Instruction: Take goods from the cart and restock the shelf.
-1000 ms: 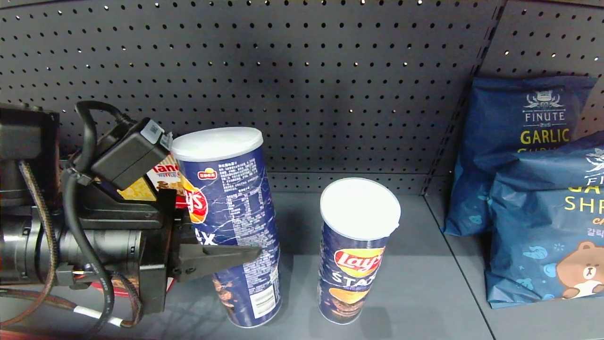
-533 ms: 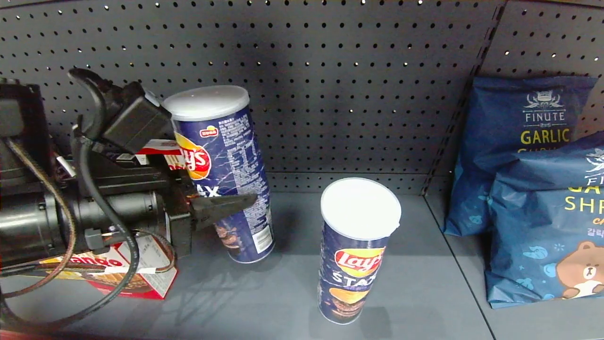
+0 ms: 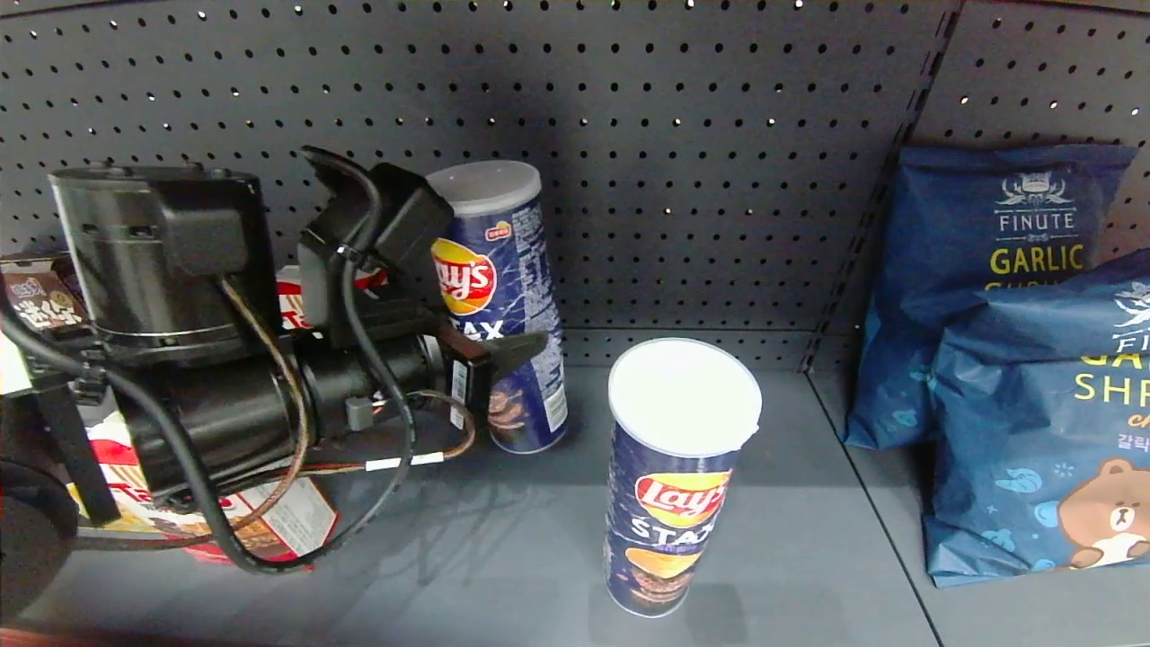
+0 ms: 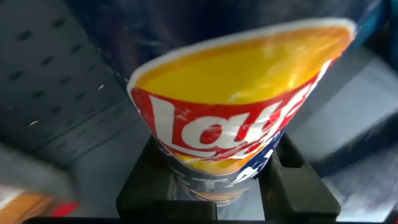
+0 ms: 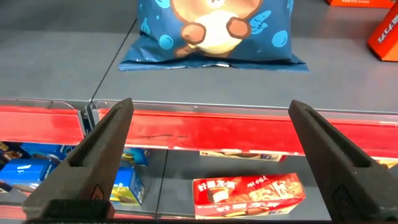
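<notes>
Blue chip can (image 3: 508, 270) with red-yellow logo sits clamped in left claw (image 4: 217, 183); right claw (image 5: 211, 107) gapes wide.

Figure: retail shop aisle. A grey shelf (image 3: 791, 539) with a perforated back panel (image 3: 719, 135) carries chip cans (image 3: 678, 476), blue snack bags (image 3: 1033, 359) at right and wafer boxes (image 3: 296, 526) at left; red price rails (image 5: 205, 127) edge the lower shelves.

On my shelf (image 3: 791, 539), the front can (image 3: 674, 467) stands mid-shelf, toward the front edge. The rear can (image 3: 508, 270) is behind it and to its left, close to the back wall, between my left jaws. Two bags (image 3: 1042, 431) lean at the right end, one before the other. Boxes (image 3: 278, 530) lie at the left end.
</notes>
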You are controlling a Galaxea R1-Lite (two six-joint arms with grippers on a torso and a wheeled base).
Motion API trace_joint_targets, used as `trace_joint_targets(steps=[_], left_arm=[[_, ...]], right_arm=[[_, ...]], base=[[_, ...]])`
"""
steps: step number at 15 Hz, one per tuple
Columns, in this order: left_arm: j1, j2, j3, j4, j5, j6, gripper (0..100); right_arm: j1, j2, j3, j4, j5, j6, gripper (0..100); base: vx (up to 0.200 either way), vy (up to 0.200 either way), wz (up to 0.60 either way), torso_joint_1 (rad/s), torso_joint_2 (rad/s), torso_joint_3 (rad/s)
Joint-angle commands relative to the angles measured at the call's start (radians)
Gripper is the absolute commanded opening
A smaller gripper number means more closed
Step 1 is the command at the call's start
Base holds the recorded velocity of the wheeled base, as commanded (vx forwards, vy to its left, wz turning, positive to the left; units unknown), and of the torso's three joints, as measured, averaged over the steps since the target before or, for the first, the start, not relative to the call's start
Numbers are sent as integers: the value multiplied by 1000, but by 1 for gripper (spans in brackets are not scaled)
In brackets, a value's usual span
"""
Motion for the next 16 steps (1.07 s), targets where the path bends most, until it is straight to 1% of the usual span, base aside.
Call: trace_joint_targets(steps=[1,2,4,5,6,7,8,11,13,14,16], left_arm=[[-46,59,12,-21,38,-9,0],[-46,60,22,-21,66,-9,0],[-48,68,27,-24,90,-10,0],[-48,83,15,-26,99,-24,0],[-48,110,-4,-29,125,-27,0],[-49,117,-16,-29,138,-30,0],[-51,140,-50,-29,148,-38,0],[-51,168,-82,-33,150,-38,0],[-63,203,-93,-69,182,-33,0],[-74,215,-94,-75,190,-33,0],[-75,240,-114,-95,190,-38,0]], right_arm=[[0,2,0,0,0,0,100],[0,2,0,0,0,0,100],[0,2,0,0,0,0,100],[0,2,0,0,0,0,100],[0,2,0,-2,0,0,100],[0,2,0,-2,0,0,100],[0,2,0,-2,0,0,100],[0,2,0,0,0,0,100],[0,2,0,-2,0,0,100],[0,2,0,0,0,0,100],[0,2,0,0,0,0,100]], base=[[0,0,0,0,0,0],[0,0,0,0,0,0],[0,0,0,0,0,0],[0,0,0,0,0,0],[0,0,0,0,0,0],[0,0,0,0,0,0],[0,0,0,0,0,0],[0,0,0,0,0,0],[0,0,0,0,0,0],[0,0,0,0,0,0],[0,0,0,0,0,0]])
